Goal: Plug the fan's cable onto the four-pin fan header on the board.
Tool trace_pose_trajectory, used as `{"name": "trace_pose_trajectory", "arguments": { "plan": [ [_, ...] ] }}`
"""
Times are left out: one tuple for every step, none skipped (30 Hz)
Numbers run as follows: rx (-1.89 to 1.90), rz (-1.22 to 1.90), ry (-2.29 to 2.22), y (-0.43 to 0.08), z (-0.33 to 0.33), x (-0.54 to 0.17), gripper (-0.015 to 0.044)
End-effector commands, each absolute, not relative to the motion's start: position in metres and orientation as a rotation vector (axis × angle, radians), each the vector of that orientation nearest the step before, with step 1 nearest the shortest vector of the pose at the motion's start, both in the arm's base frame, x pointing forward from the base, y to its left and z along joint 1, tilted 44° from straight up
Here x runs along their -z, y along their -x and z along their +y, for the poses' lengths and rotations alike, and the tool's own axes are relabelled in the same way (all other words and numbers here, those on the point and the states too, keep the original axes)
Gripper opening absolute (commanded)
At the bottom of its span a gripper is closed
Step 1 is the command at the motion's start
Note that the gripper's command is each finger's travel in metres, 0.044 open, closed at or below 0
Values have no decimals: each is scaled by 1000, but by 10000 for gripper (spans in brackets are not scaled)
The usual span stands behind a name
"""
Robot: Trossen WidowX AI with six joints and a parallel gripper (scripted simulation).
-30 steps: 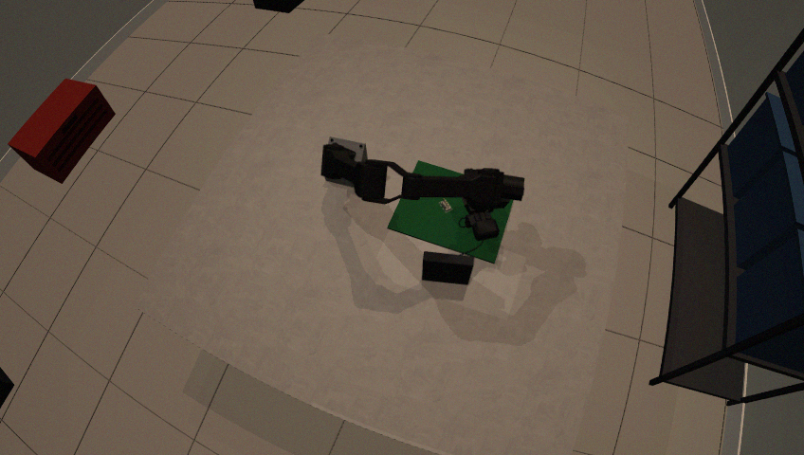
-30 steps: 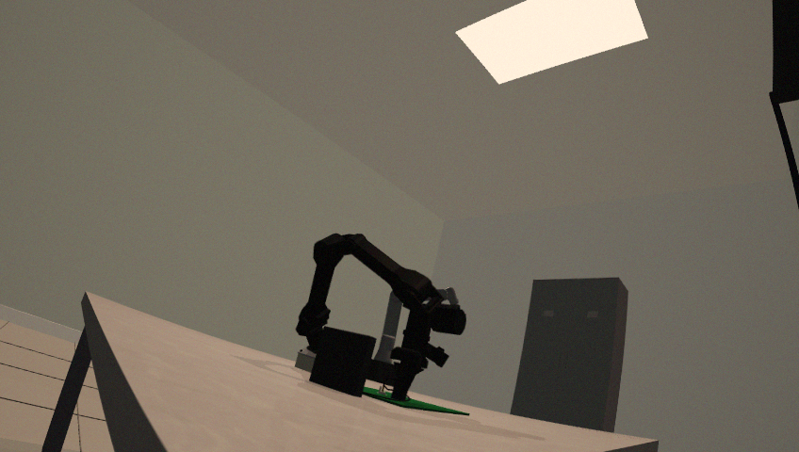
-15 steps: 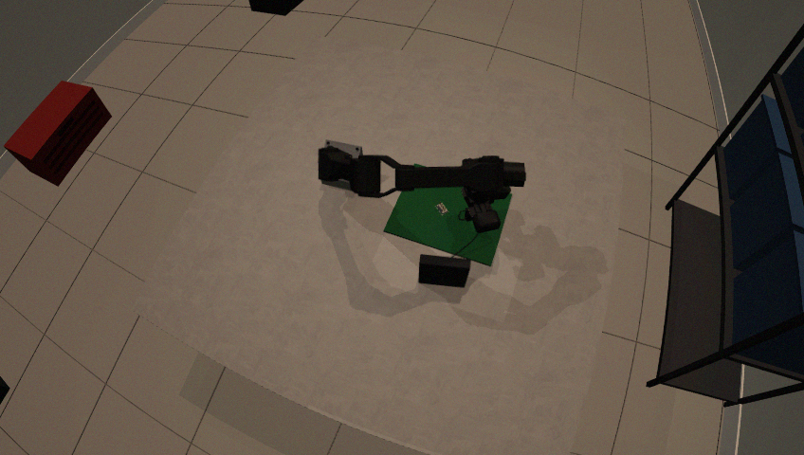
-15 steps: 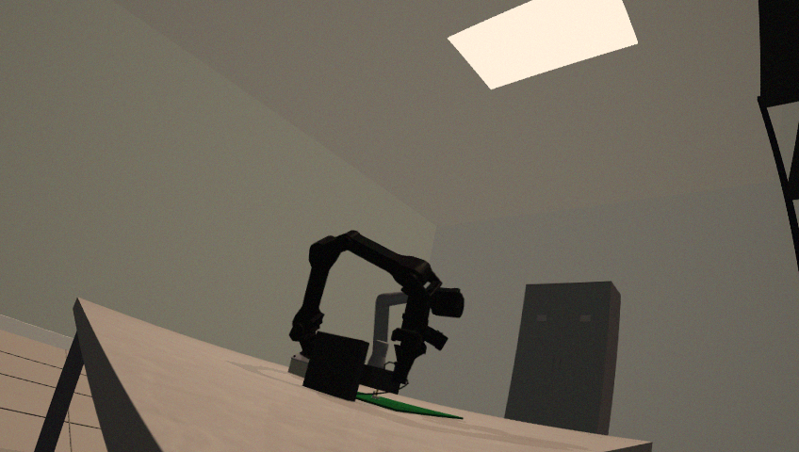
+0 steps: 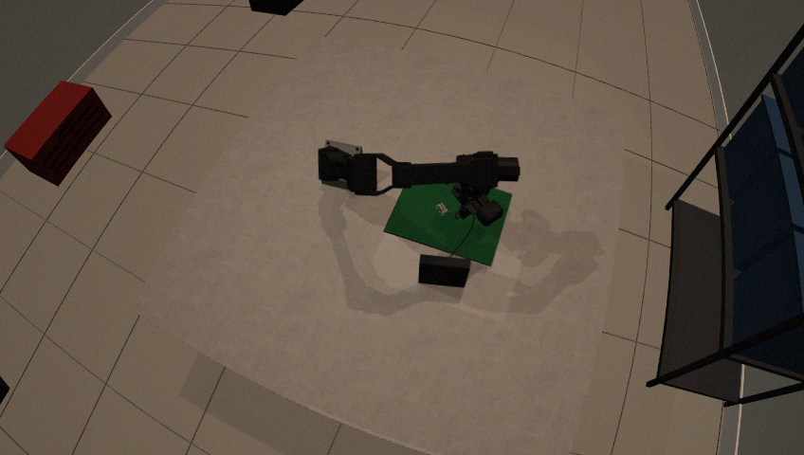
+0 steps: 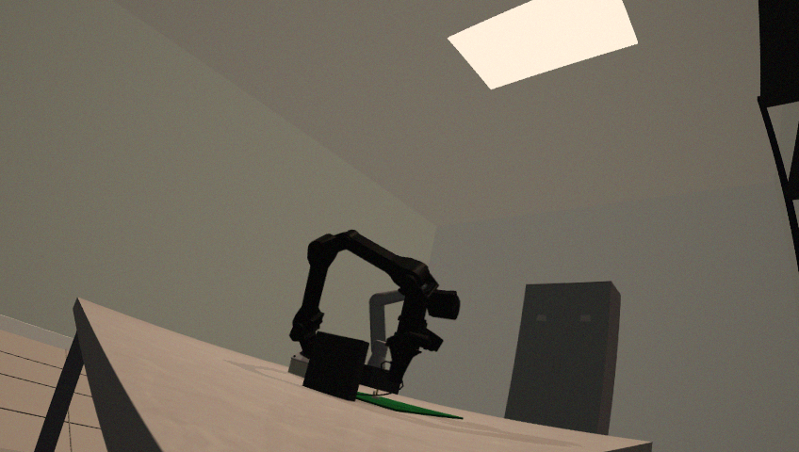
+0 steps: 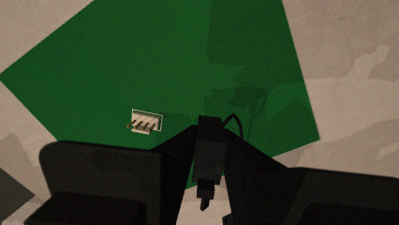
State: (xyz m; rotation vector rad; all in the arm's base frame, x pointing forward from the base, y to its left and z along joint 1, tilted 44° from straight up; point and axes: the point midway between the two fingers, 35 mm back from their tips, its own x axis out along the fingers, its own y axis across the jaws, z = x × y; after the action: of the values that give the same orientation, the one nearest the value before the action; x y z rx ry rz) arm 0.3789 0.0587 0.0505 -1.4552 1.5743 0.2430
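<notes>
The green board [image 5: 409, 225] [image 6: 417, 410] [image 7: 117, 56] lies flat on the table. Its white four-pin fan header [image 5: 441, 209] [image 7: 145, 121] has bare pins. It stands left of the fingers in the wrist view. My gripper [image 5: 461, 214] [image 6: 397, 388] [image 7: 209, 132] is shut on the dark fan plug [image 7: 209, 161] and holds it a little above the board, to the side of the header. The fingers hide the plug's sides. The thin black cable [image 5: 472, 227] [image 7: 241, 128] loops out beside the plug and runs to the black box. The plug's underside is hidden.
The black box [image 5: 443, 271] [image 6: 334, 366] stands on the table just off the board's edge, with the cable running to it. The arm's base [image 5: 334, 164] stands beyond the board's other side. A red cabinet [image 5: 53, 126] and a rack with blue bins [image 5: 758, 247] are farther away.
</notes>
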Motion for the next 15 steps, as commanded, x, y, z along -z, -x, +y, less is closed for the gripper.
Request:
{"name": "trace_pose_trajectory", "arguments": {
  "plan": [
    [-367, 1583, 1562, -372, 59, -49, 0],
    [-396, 1584, 1588, -370, 59, -48, 0],
    [-426, 1585, 1614, -368, 59, -48, 0],
    [-455, 1586, 1640, -367, 60, -48, 0],
    [-485, 1586, 1666, -365, 60, -47, 0],
    [-516, 1586, 1691, -363, 60, -47, 0],
    [-546, 1586, 1717, -362, 60, -46, 0],
    [-577, 1585, 1742, -360, 60, -46, 0],
    [-607, 1584, 1768, -358, 60, -45, 0],
    [-638, 1582, 1793, -357, 60, -45, 0],
    [-670, 1580, 1818, -355, 60, -44, 0],
    [-701, 1578, 1843, -353, 60, -44, 0],
    [-733, 1575, 1868, -351, 60, -43, 0],
    [-764, 1571, 1892, -350, 61, -43, 0],
    [-796, 1568, 1917, -348, 61, -42, 0]
  ]
}}
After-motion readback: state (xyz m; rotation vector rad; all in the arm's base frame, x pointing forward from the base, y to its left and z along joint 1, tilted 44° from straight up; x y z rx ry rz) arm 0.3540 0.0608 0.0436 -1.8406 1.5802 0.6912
